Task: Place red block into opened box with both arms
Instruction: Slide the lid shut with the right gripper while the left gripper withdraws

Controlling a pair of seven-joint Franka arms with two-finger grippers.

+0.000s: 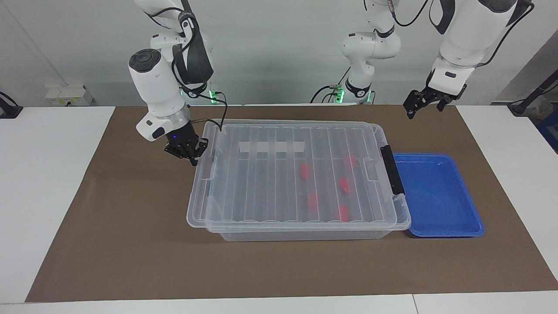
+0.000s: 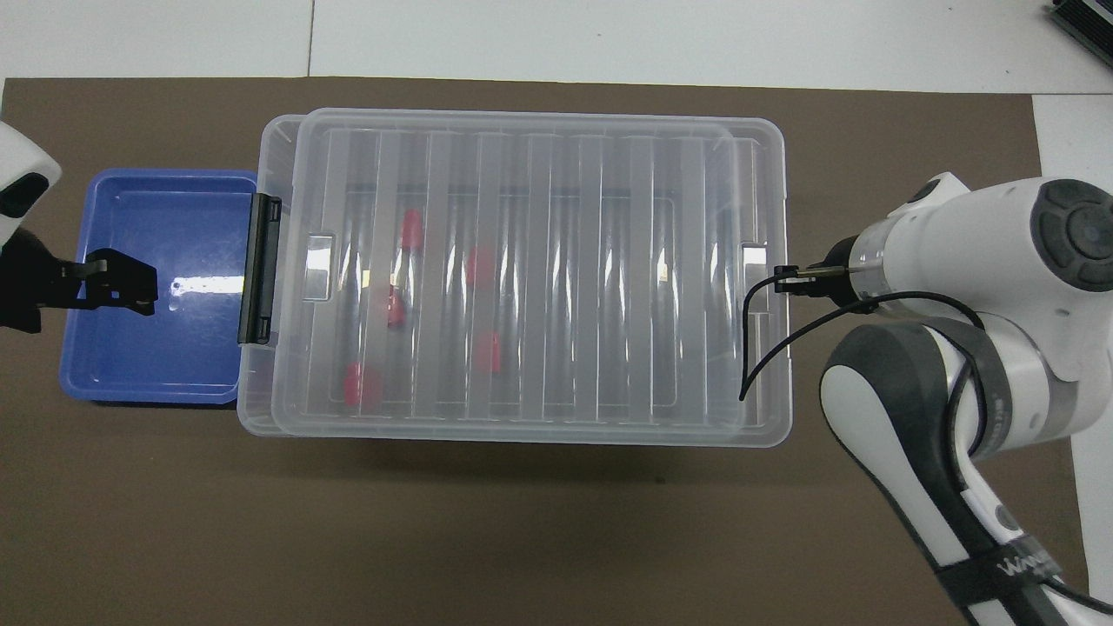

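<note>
The box (image 1: 305,235) is a clear bin in the middle of the mat, and its ribbed lid (image 1: 270,183) covers nearly all of it. Several red blocks (image 1: 344,185) lie inside, blurred through the lid (image 2: 556,278), toward the left arm's end (image 2: 396,306). My right gripper (image 1: 192,153) is shut on the lid's edge at the right arm's end (image 2: 787,280). High in the air, my left gripper (image 1: 423,109) is open and holds nothing. From overhead, the left gripper (image 2: 130,283) is over the blue tray.
A shallow blue tray (image 1: 436,192) with nothing in it sits against the box at the left arm's end (image 2: 156,348). The box's black latch (image 1: 391,170) faces it. Brown mat surrounds everything, with white table at both ends.
</note>
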